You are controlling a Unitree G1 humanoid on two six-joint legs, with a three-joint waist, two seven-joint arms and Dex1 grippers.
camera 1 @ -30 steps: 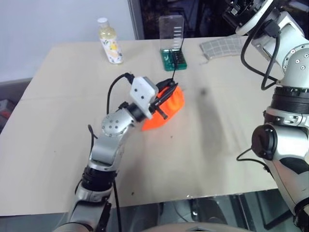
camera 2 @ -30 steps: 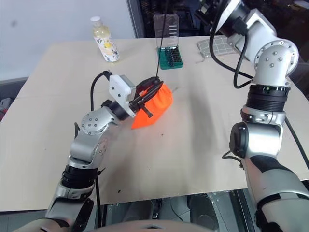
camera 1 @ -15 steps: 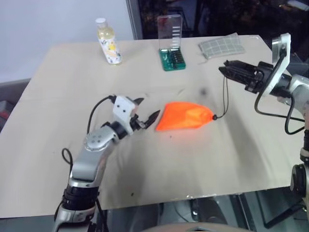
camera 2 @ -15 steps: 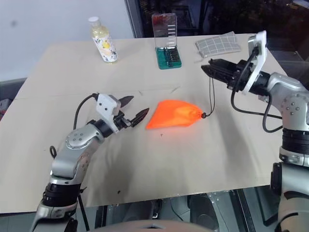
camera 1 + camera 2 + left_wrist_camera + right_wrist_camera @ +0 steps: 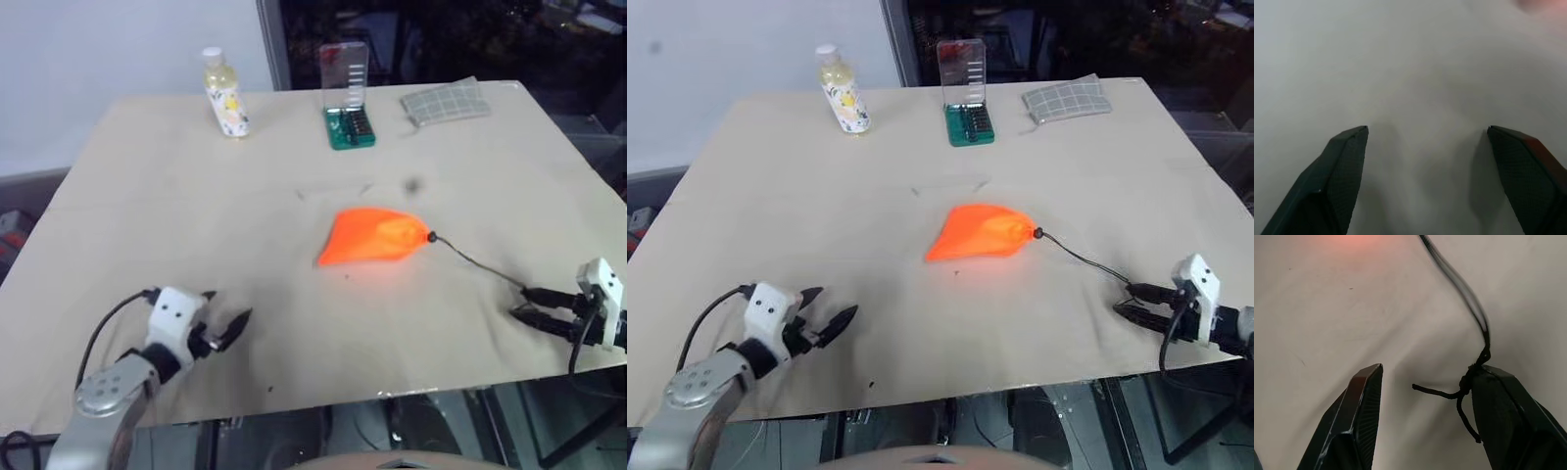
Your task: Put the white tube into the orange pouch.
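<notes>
Right eye view: orange pouch (image 5: 980, 232) lies between both parted, empty grippers, left gripper (image 5: 828, 315) and right gripper (image 5: 1129, 299); its cord (image 5: 1083, 260) end points toward the right jaws.

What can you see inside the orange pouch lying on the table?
Nothing of the inside shows: the orange pouch lies flat on the table, its fabric covering any contents. Its black cord trails towards the right claw.

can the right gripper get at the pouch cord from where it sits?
Probably yes. The right gripper rests open on the table, and the knotted end of the black cord lies between its fingers, against one of them. The cord trails back to the orange pouch with nothing across it.
</notes>
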